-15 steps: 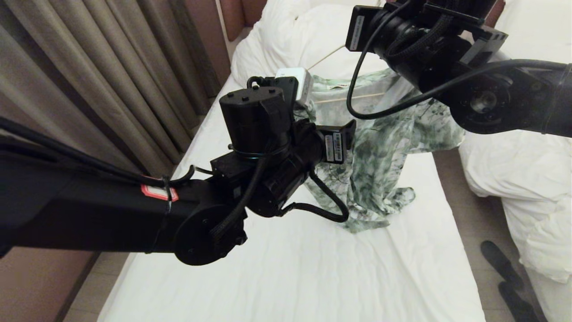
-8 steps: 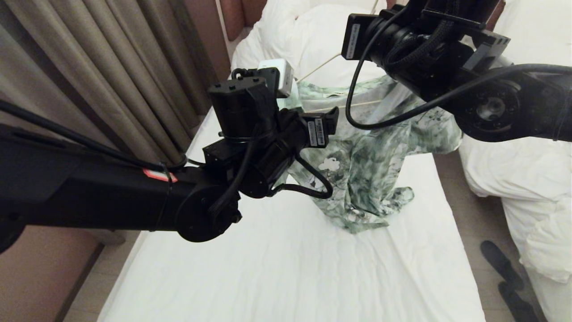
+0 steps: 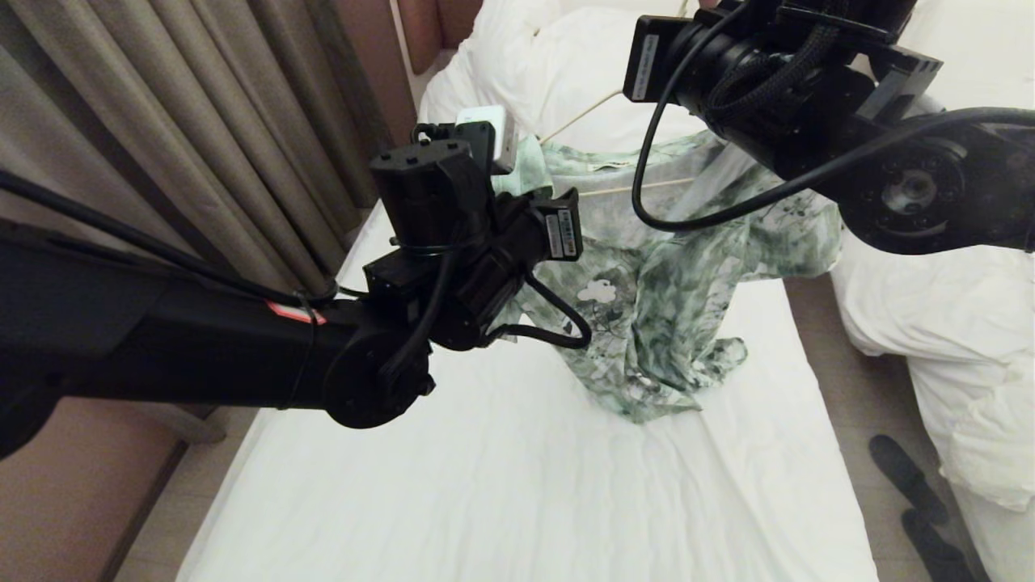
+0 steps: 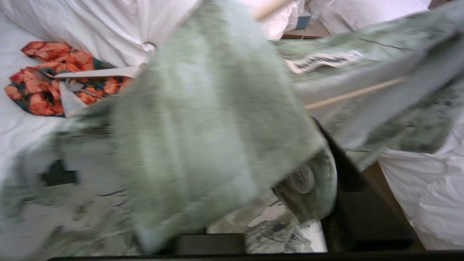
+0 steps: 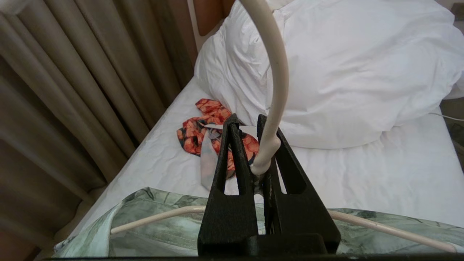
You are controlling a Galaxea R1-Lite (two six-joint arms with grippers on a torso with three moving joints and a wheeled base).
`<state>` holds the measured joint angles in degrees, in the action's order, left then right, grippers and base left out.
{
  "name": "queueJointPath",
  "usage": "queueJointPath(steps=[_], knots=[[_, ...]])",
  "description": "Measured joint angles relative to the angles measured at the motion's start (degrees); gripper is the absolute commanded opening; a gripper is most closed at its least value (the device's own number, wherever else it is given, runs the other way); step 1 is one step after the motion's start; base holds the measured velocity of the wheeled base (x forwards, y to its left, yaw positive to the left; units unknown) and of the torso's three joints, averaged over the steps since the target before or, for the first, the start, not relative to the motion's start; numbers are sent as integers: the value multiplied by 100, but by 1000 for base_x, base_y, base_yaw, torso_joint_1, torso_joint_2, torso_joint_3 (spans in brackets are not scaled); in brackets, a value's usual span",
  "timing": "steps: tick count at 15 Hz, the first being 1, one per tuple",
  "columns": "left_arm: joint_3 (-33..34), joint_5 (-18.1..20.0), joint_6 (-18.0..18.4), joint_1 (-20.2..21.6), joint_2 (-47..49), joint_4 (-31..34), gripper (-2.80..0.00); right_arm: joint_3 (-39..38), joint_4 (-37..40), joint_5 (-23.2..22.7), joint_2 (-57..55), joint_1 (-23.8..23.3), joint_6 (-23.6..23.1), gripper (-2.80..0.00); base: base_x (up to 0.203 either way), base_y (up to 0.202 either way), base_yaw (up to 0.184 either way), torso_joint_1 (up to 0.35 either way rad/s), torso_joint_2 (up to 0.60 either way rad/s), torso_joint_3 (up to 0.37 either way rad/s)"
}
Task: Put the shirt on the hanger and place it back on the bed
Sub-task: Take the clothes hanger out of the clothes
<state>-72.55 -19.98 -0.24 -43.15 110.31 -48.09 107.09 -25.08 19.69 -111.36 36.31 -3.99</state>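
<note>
The right gripper (image 5: pixel 258 159) is clamping its jaws on the hanger (image 5: pixel 277 72) hook at upper right, the shirt (image 3: pixel 671 291) dangling over the bed (image 3: pixel 525 485). The left gripper (image 4: pixel 311 188) is pinching shirt fabric mid-frame; it should be drawing that shoulder gently over the hanger's free end.

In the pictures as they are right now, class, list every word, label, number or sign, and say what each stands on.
Nothing can be read.
White stickers on the left arm's wrist: print too small.
White sticker on the right arm: too small.
Red-edged label on the left arm: no legible text.
Neck label inside the shirt: blurred.
</note>
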Motion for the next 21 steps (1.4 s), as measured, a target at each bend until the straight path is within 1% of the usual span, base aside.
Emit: queueJointPath(steps=[2, 3, 5, 8, 10, 13, 16, 17, 21], knots=[[-28, 9, 20, 116, 11, 7, -280, -44, 23, -15, 69, -104, 5, -280, 0, 0, 0, 0, 0, 0], [-65, 17, 53, 237, 11, 2, -280, -65, 33, -19, 105, -199, 10, -280, 0, 0, 0, 0, 0, 0], [-199, 64, 93, 596, 18, 16, -280, -140, 35, -30, 151, -403, 9, -280, 0, 0, 0, 0, 0, 0], [-411, 282, 112, 1245, -11, 46, -280, -195, 34, -75, 161, -837, 2, -280, 0, 0, 0, 0, 0, 0], [-484, 385, 114, 1434, -6, 123, -280, -218, 27, -98, 163, -1090, 30, -280, 0, 0, 0, 0, 0, 0], [-566, 395, 139, 1480, 174, 298, -280, -382, 15, -93, 199, -1174, 367, -280, 0, 0, 0, 0, 0, 0], [-647, 362, 438, 1408, 516, 345, -280, -545, 2, -38, 156, -1024, 659, -280, 0, 0, 0, 0, 0, 0], [-672, 353, 504, 1380, 640, 330, -280, -555, -9, -13, 117, -989, 704, -280, 0, 0, 0, 0, 0, 0], [-646, 352, 534, 1173, 985, 315, -280, -517, -230, 64, -156, -841, 769, -280, 0, 0, 0, 0, 0, 0]])
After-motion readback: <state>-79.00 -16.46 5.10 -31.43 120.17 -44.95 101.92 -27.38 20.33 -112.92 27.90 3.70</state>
